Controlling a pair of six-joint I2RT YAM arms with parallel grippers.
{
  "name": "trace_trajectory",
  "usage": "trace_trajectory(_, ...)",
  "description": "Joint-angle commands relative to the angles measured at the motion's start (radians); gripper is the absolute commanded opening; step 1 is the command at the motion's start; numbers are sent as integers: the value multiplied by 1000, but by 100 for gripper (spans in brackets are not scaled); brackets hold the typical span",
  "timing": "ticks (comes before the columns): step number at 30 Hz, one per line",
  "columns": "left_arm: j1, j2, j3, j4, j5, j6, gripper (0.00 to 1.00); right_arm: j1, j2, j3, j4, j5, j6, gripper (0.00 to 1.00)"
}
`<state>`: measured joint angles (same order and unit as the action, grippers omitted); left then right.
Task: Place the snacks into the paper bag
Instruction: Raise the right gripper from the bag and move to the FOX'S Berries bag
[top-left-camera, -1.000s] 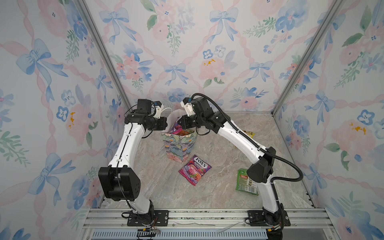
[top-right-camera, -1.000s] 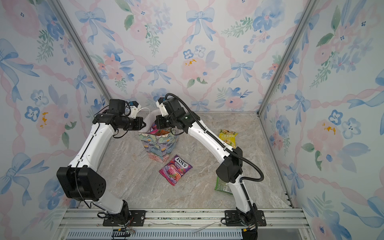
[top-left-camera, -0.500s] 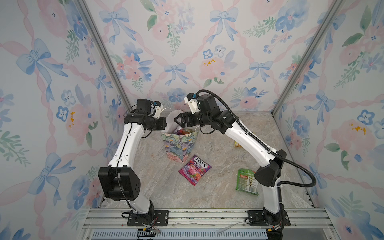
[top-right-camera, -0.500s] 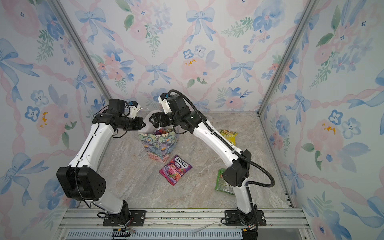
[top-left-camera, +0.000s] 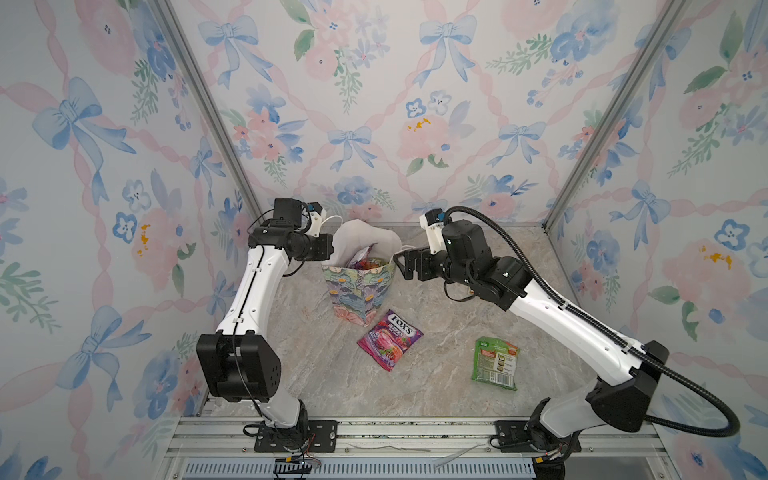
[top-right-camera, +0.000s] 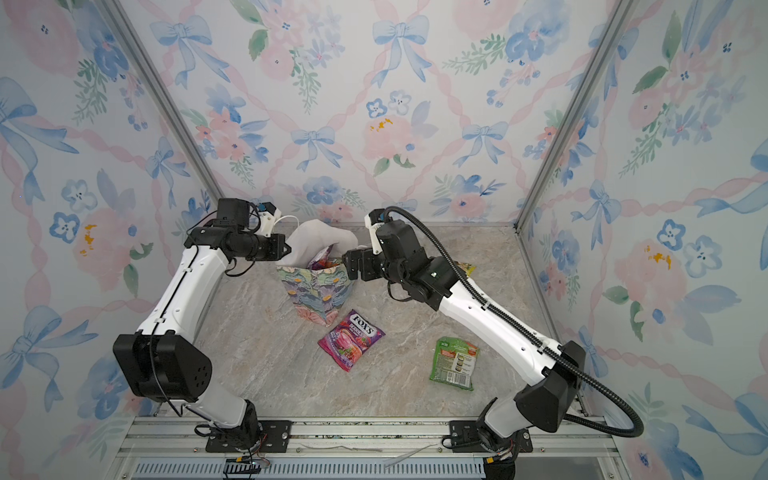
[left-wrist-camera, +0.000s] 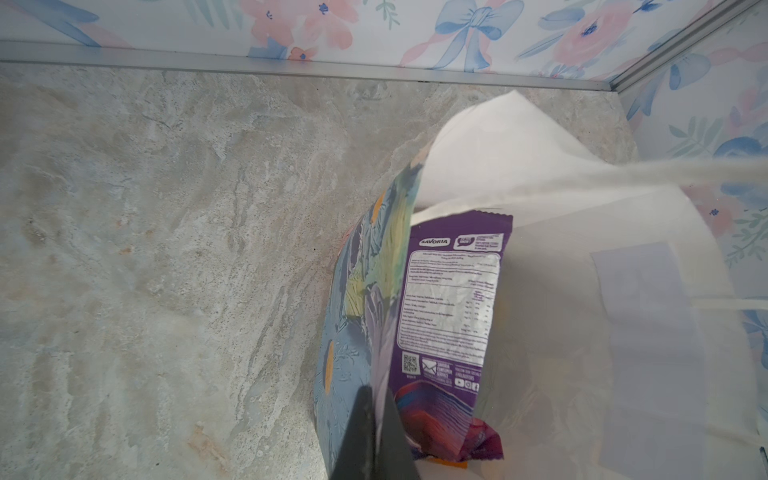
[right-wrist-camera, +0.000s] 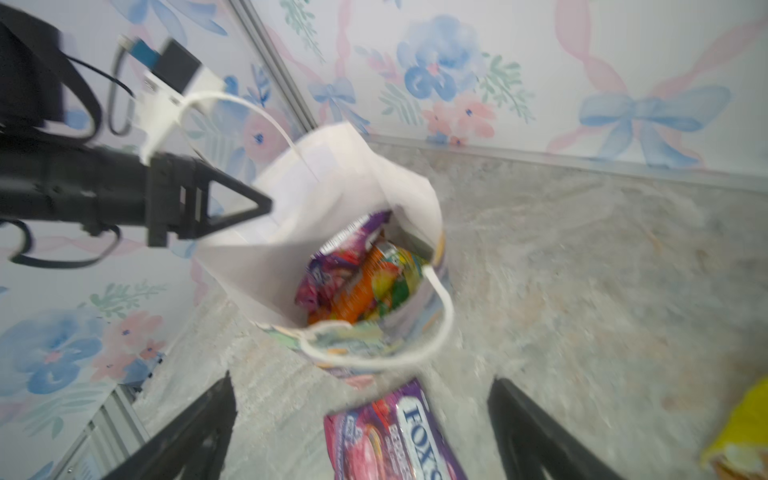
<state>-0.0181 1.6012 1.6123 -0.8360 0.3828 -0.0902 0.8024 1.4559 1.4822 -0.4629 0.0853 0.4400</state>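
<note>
Open marble-look grey-beige worktop, closed in on the left, far and right by flat floral-papered walls. Wide bare room across the near half and down the left side.

Small upright paper bag at far centre, pastel painted flowers outside, plain white inside, mouth gaping and far wall bowed upward. White cord handle drooping over the near rim.

Left fingers pressed together on the bag's left rim, pinching the paper. Right fingers spread wide and empty, just beside the bag's right rim.

Inside the bag, crinkled glossy packets, purple and orange, standing on edge.

Flat glossy purple packet marked FOX'S lying just near of the bag. Flat green packet well apart at near right. Yellow packet at far right, mostly hidden behind the right arm.
</note>
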Motion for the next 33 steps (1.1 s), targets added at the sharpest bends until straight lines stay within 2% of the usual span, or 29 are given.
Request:
trace_trajectory(1,9,-17,-16,-23,0,9,0,13,-115,-226,60,106,159,97)
trace_trajectory(5,9,-15,-17,-23,1,9,0,39,-184,-475,105,121,356,97)
trace_trajectory(9,10,-14,-20,-23,6,9,0,108,-153,-597,151,150,472,98)
trace_trajectory(12,9,-14,-18,-23,11,8,0,147,-82,-616,186,129,534,99)
trace_trajectory(19,9,-19,-18,-22,13,8,0,165,96,-642,395,-12,662,99)
trace_trajectory(25,11,-16,-19,-23,13,10,0,166,193,-641,461,-33,719,94)
trace_trajectory(33,9,-13,-19,-23,10,10,0,160,272,-634,523,-28,736,84)
